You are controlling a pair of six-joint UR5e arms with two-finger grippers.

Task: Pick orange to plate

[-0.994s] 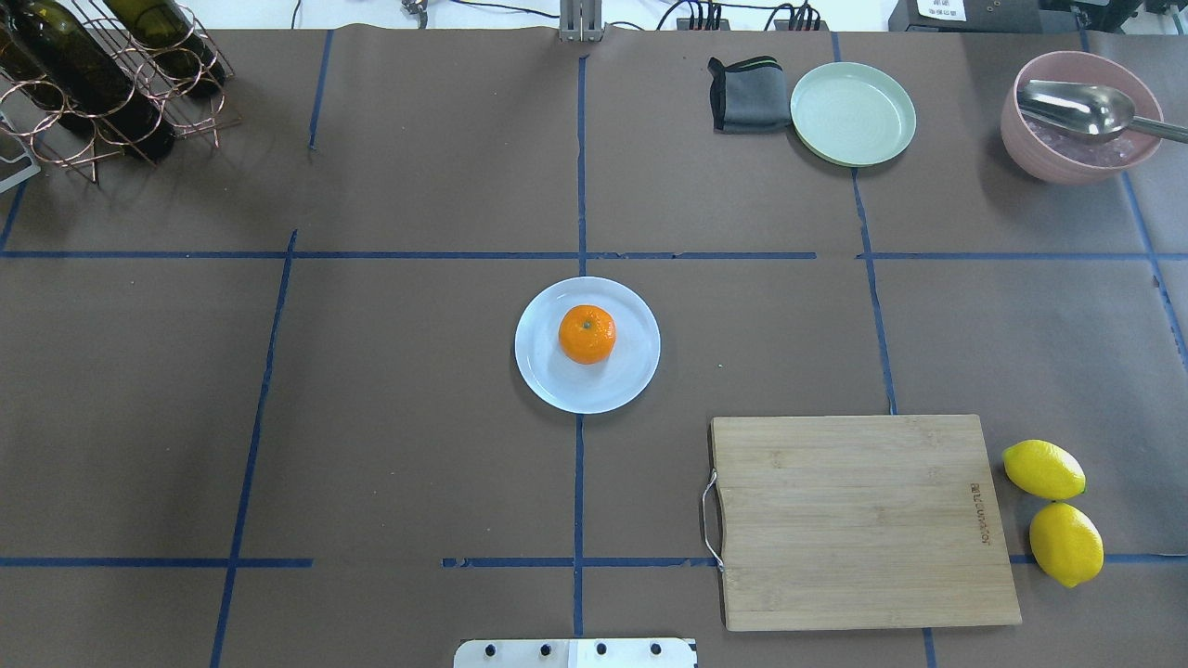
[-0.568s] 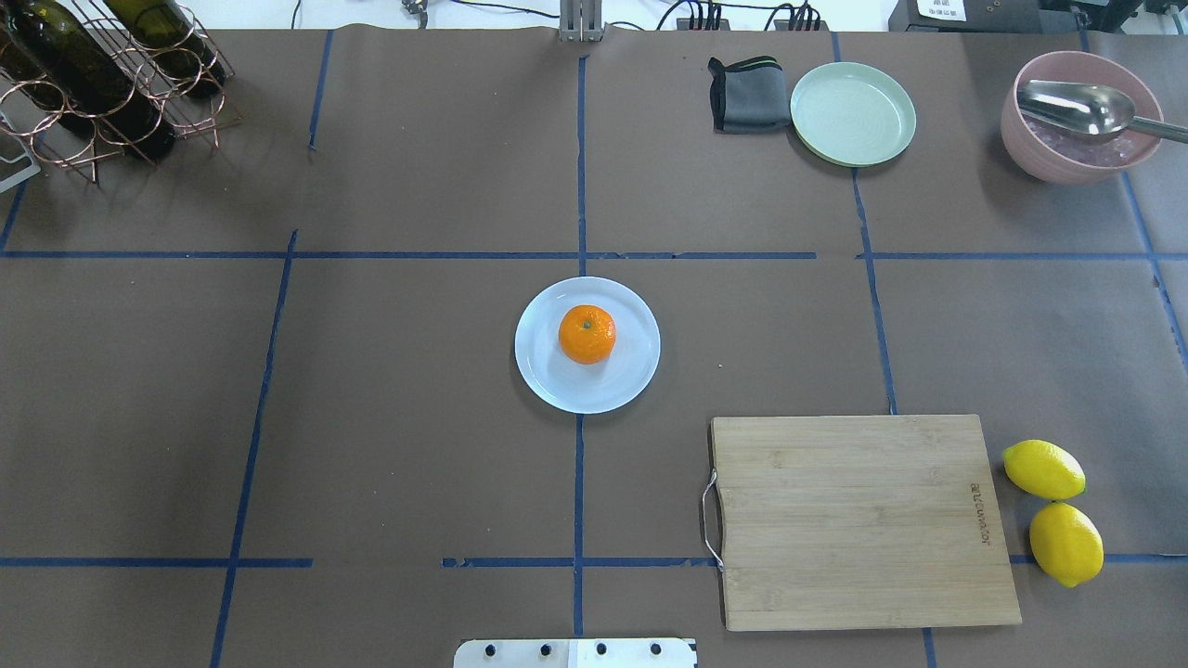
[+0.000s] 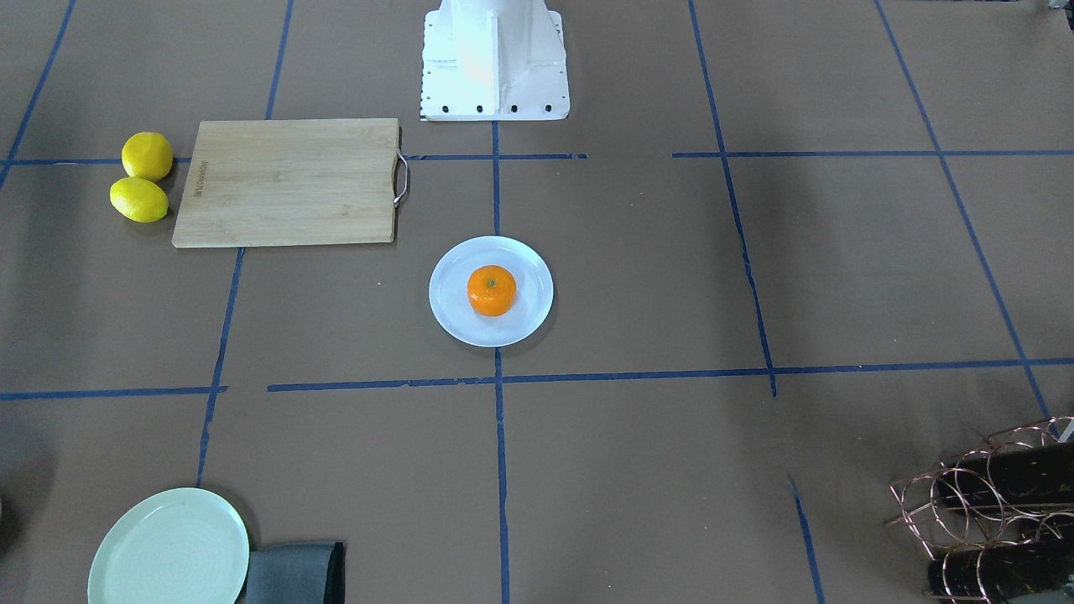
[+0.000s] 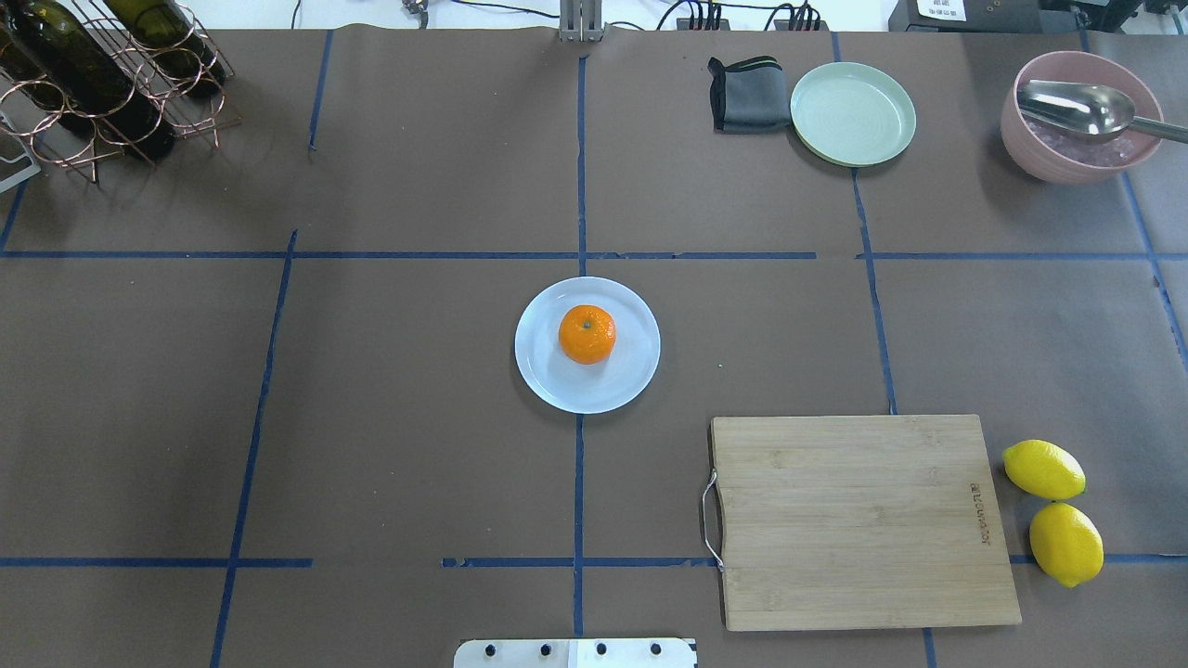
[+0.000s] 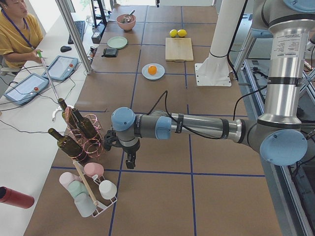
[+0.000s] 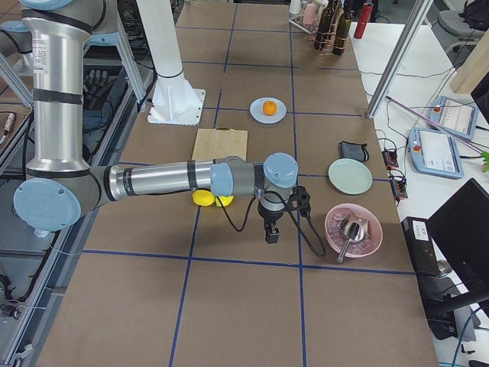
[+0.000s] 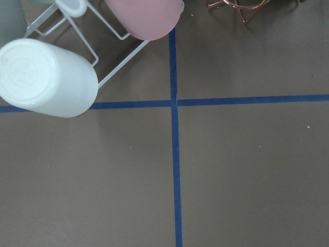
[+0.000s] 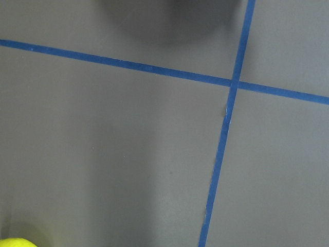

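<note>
The orange point(image 4: 587, 334) sits stem up near the middle of the white plate point(image 4: 548, 390) at the table's centre; it shows likewise as the orange point(image 3: 492, 290) on the plate point(image 3: 453, 323) in the front view. Neither gripper is near it. The left gripper point(image 5: 130, 162) hangs over bare table far out at the left end, beside the bottle rack. The right gripper point(image 6: 270, 235) hangs over the table at the right end, near the pink bowl. Both show only in the side views, and both are open.
A bamboo cutting board point(image 4: 858, 520) lies front right with two lemons point(image 4: 1053, 510) beside it. A pale green plate point(image 4: 852, 113), grey cloth point(image 4: 747, 96) and pink bowl with scoop point(image 4: 1077, 116) stand at the back right. A bottle rack point(image 4: 102, 74) stands back left, a cup rack point(image 5: 91, 191) beyond it.
</note>
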